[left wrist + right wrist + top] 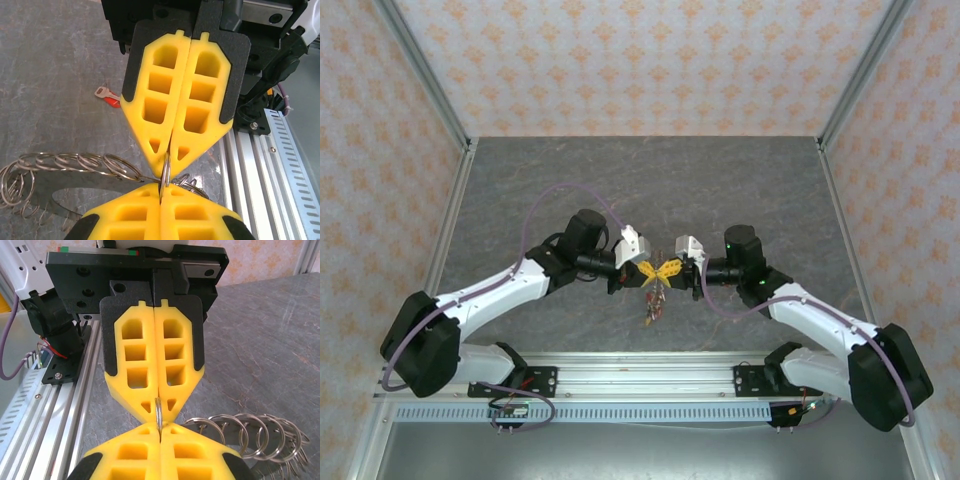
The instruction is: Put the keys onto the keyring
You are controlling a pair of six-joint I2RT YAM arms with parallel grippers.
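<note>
Left gripper [161, 190], jaws shut, pinches a thin wire loop [166, 171] at the edge of the keyring [60, 181]. The right gripper [160, 429], jaws shut too, nips the same loop tip to tip, above mid-bench [520, 180]. Uneven pulling could twist the loop free and drop the keyring. A red-tagged key [107, 94] lies unthreaded.

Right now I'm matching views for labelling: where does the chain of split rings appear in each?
Top external: chain of split rings hangs centre, under the left gripper and right gripper.
Left wrist: lower left.
Right wrist: lower right.
Shared landmark: both yellow grippers meeting tip to tip, pinching a thin ring.
</note>
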